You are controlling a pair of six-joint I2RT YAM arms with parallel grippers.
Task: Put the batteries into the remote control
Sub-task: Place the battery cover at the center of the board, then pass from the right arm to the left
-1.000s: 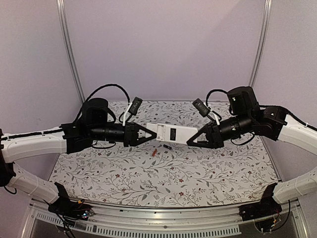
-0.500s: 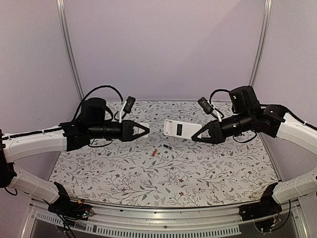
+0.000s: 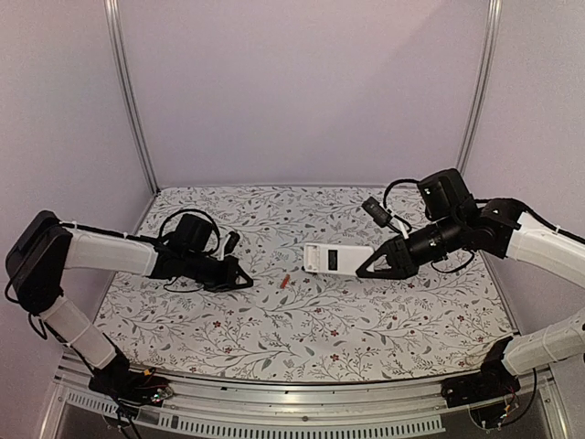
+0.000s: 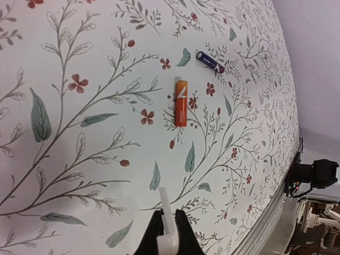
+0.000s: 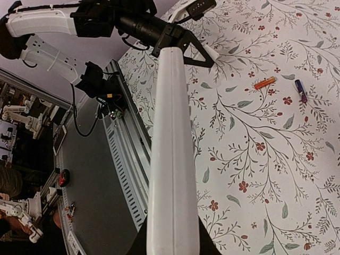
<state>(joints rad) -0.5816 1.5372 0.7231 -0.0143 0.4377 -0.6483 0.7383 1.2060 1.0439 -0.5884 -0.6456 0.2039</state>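
Note:
My right gripper is shut on one end of the remote control and holds it above the table, white back up with its dark recess showing. In the right wrist view the remote is edge-on between the jaws of the right gripper. My left gripper is low over the table at the left, shut on a small flat white plastic piece. The reddish-orange battery and the dark battery lie on the table ahead of the left gripper, between the two grippers.
The table has a floral cloth. Its front metal rail runs along the near edge, with cables and clamps at both corners. Purple walls close the back and the sides. The batteries also show in the right wrist view, orange and dark.
My left gripper has let go of the remote's end, pulled back left with the white piece and dropped near the table. My right gripper has moved the remote a little right and lower.

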